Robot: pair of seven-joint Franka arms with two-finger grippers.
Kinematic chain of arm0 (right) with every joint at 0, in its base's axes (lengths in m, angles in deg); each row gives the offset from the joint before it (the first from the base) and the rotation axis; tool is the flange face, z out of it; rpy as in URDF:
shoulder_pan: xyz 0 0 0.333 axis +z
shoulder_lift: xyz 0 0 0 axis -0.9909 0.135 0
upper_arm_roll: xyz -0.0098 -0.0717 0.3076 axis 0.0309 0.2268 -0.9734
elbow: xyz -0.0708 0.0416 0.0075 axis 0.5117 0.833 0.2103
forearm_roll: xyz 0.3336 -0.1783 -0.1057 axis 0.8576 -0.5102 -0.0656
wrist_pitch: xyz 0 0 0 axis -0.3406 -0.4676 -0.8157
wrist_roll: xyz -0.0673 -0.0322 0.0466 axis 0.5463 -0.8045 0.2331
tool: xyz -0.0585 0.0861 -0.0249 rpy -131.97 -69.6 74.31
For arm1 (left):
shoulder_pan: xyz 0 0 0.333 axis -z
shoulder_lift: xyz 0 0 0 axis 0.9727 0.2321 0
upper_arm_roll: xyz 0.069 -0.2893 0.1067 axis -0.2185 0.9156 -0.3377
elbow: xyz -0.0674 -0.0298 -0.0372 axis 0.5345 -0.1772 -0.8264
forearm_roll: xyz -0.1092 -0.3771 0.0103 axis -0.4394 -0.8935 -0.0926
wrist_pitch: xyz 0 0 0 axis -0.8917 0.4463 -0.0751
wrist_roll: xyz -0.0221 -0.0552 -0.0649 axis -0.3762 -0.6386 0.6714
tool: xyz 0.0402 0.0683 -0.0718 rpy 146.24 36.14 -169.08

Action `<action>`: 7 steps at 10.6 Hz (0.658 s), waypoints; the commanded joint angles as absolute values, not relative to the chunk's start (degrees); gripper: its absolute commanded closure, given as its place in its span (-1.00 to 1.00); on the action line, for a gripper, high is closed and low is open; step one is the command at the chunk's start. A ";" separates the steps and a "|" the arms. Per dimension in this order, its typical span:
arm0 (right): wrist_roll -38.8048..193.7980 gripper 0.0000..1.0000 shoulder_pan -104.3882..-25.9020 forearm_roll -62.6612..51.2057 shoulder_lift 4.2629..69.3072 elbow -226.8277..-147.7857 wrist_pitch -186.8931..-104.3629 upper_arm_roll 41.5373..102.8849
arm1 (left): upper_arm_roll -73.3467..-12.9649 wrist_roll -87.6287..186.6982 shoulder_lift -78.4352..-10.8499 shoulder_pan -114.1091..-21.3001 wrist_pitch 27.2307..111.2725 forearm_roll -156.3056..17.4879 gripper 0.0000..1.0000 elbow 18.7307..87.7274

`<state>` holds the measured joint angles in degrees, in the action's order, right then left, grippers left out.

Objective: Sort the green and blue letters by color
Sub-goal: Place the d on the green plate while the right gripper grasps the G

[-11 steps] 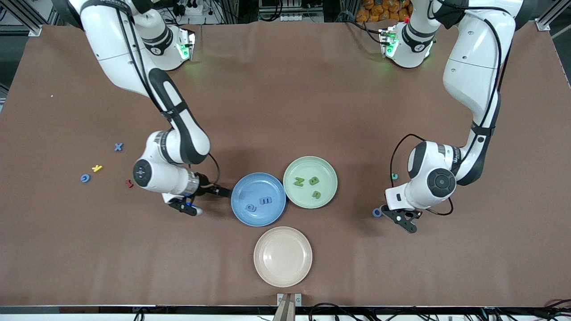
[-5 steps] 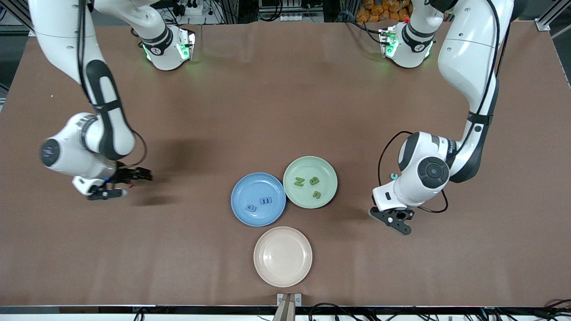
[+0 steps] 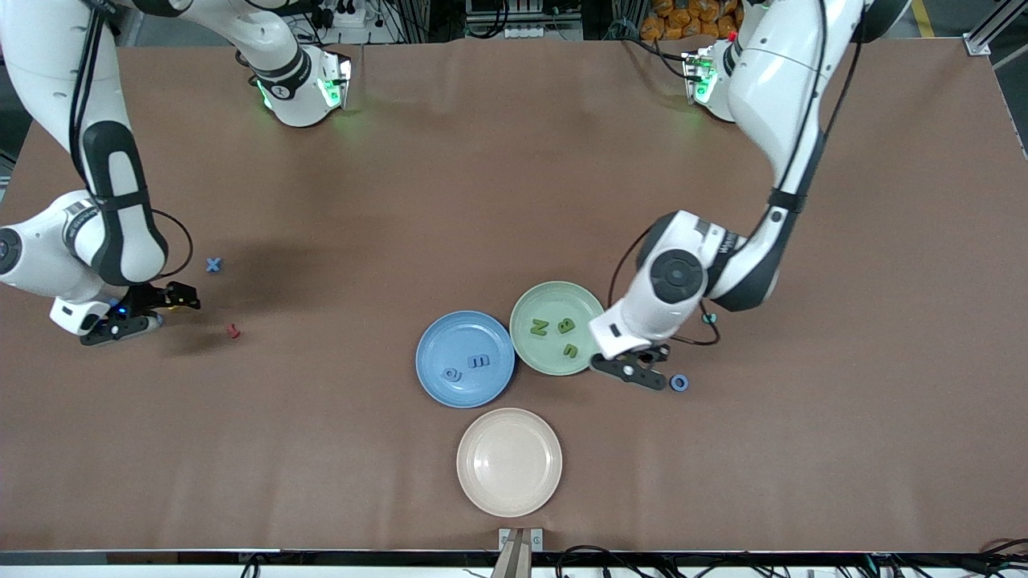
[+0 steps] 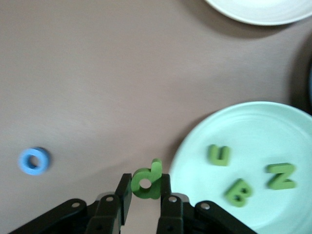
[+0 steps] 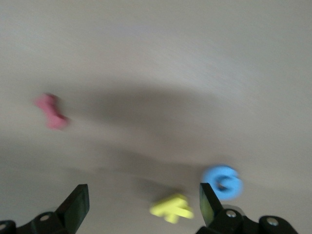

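My left gripper [image 3: 638,373] is shut on an olive green letter d [image 4: 146,180], beside the rim of the green plate [image 3: 530,301], which also shows in the left wrist view [image 4: 253,126]. That plate holds three green letters [image 3: 537,327]. The blue plate [image 3: 450,337] holds two blue letters [image 3: 477,362]. A blue O [image 3: 679,383] lies on the table beside my left gripper. My right gripper [image 3: 120,327] is open and empty at the right arm's end, over a blue letter [image 5: 223,182] and a yellow letter [image 5: 171,208]. A blue X [image 3: 213,264] lies near it.
A dark red letter [image 3: 233,330] lies on the table near my right gripper. An empty beige plate [image 3: 509,461] sits nearer the front camera than the two coloured plates. A small teal piece [image 3: 708,318] lies under the left arm.
My right arm swung from beside the blue plate out to the right arm's end of the table. My left gripper moved from near the blue O toward the green plate.
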<state>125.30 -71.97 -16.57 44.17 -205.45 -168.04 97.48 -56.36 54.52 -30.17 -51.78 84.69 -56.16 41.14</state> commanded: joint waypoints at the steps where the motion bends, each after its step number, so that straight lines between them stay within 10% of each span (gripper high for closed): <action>1: 127.57 -1.00 -75.55 -17.00 44.70 -205.18 -169.75 97.00 | -57.09 65.82 -27.39 -46.63 84.62 -55.94 1.00 38.61; 4: 127.57 -1.00 -76.79 -16.30 47.67 -202.03 -169.67 96.91 | -57.17 74.33 -24.83 -43.90 84.80 -56.02 1.00 36.57; 5: 127.57 -1.00 -78.71 -16.21 49.17 -200.10 -169.67 96.47 | -57.44 76.20 -25.09 -43.62 84.80 -55.67 -0.98 36.49; 7: 127.48 -1.00 -82.66 -16.21 50.76 -197.45 -169.58 92.44 | -57.53 76.48 -27.62 -44.23 84.72 -55.50 -1.00 36.49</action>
